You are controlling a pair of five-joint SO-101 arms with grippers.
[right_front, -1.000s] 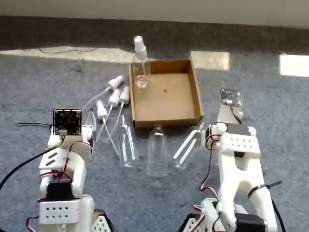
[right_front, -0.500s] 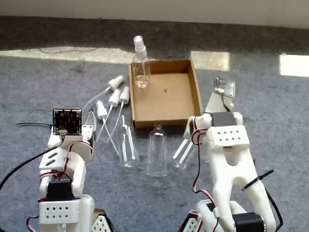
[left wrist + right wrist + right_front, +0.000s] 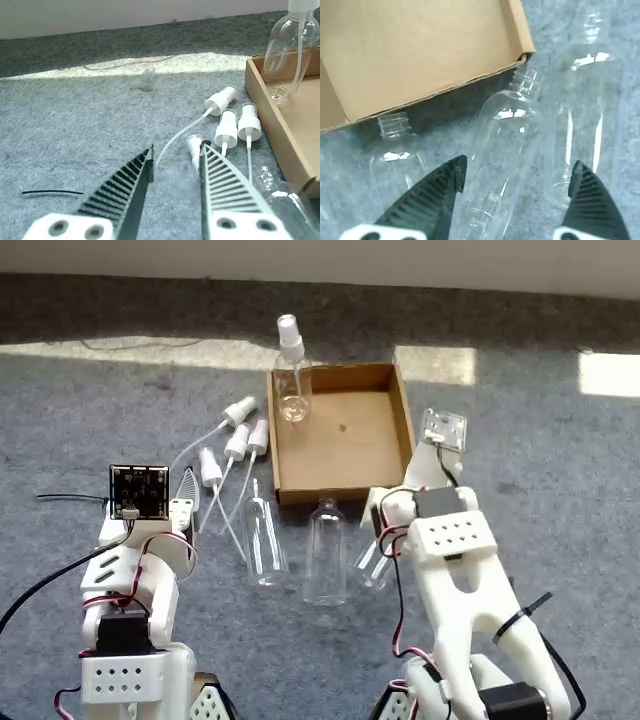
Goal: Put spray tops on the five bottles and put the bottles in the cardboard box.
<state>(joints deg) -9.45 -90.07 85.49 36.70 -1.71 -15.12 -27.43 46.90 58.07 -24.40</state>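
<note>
Grey carpeted bench (image 3: 560, 460) carries everything. Shallow brown cardboard box (image 3: 350, 455) sits mid-bench on the far side, top open. White right arm (image 3: 455, 570) stands over the box's near right corner. White left arm (image 3: 135, 570) is well apart from the box, on its own side.

Clear plastic bottle with white spray top (image 3: 291, 380) stands upright in the box's far left corner. Uncapped clear bottles sit just before the box's front wall, necks toward it: first open bottle (image 3: 263, 540), second open bottle (image 3: 325, 555), tilted third open bottle (image 3: 505, 150), and fourth open bottle (image 3: 580, 100) just beside the third.

Right pincer (image 3: 520, 165) has jaws wide apart, one on either side of the third open bottle; contact cannot be told. Left pincer (image 3: 177, 150) has jaws apart, gripping nothing.

Four loose white spray tops with thin dip tubes (image 3: 237, 440) lie between the box and the left pincer, the nearest spray top (image 3: 195, 145) just beside one finger.
</note>
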